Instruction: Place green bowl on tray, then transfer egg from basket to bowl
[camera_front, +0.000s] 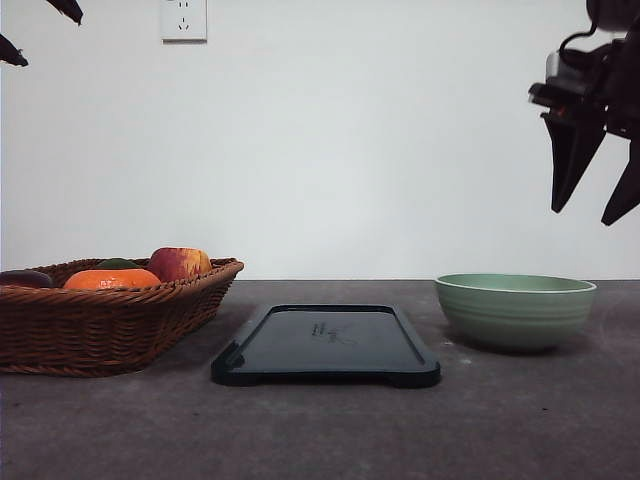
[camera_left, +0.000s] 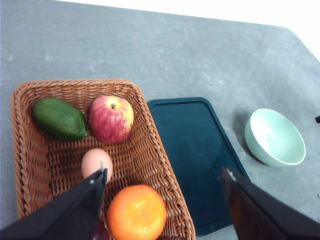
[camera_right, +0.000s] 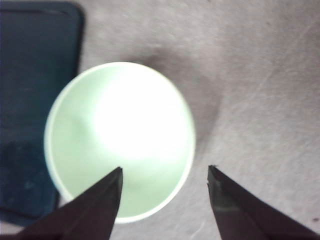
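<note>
Surface: grey table (camera_front: 320, 430) ran back to a white wall.
Basket: basket (camera_front: 100, 320) sat at the table's left edge.
Tray: tray (camera_front: 326, 345) lay bare at centre.
Bowl: green bowl (camera_front: 515, 308) stood on the table beside the tray's right edge.
Right gripper: right gripper (camera_front: 592, 170) hung spread above the bowl.
Left gripper: left gripper (camera_left: 162, 182) gaped, unladen, over the basket.
Egg: egg (camera_left: 96, 164) rested inside the basket.
Risk: one finger might strike the rim and tip the bowl.

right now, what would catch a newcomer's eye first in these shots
Probably the fruit: an orange and a red-yellow apple in the wicker basket at the left of the table. Next, the green bowl on the bare table to the right of the dark tray, with the open right gripper above it.
</note>
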